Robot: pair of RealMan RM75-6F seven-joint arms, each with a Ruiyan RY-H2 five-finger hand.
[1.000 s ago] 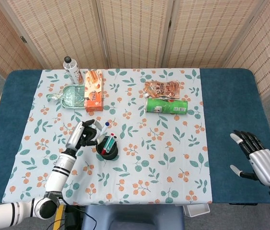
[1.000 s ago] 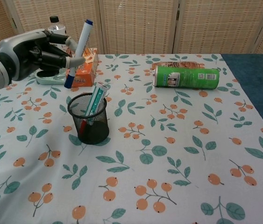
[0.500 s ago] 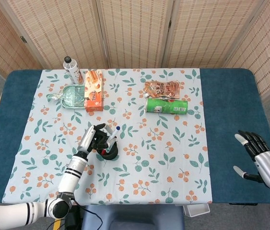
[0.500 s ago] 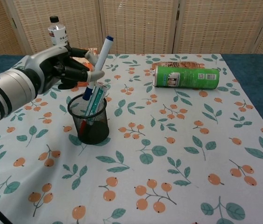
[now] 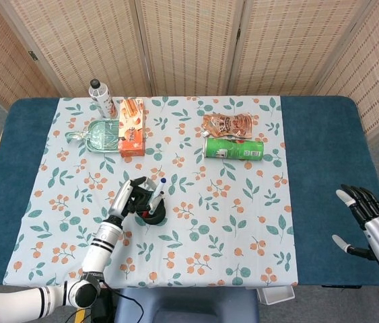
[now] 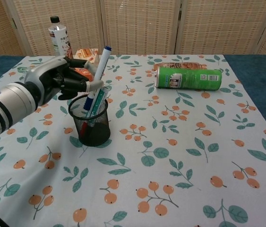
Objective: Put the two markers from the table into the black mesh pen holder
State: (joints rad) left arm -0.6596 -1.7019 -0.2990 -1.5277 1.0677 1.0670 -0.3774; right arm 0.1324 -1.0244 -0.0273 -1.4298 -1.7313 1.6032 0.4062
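The black mesh pen holder (image 6: 91, 124) (image 5: 151, 212) stands on the floral cloth left of centre. A green-and-white marker (image 6: 95, 102) leans inside it, with something red low in the cup. My left hand (image 6: 57, 80) (image 5: 130, 196) is just left of the cup's rim and pinches a white marker with a blue cap (image 6: 98, 73) (image 5: 157, 192). That marker is tilted, cap up, and its lower end dips into the cup's mouth. My right hand (image 5: 376, 225) hangs open off the table's right edge, holding nothing.
A green can (image 6: 188, 78) lies on its side at the right rear, with an orange pouch (image 5: 227, 124) behind it. A bottle (image 6: 58, 37), an orange box (image 5: 130, 126) and a green packet (image 5: 101, 135) sit at the back left.
My left hand carried the blue-capped marker from left of the cup to over it, then lowered its end into the mouth. My right hand drifted higher and rightward.
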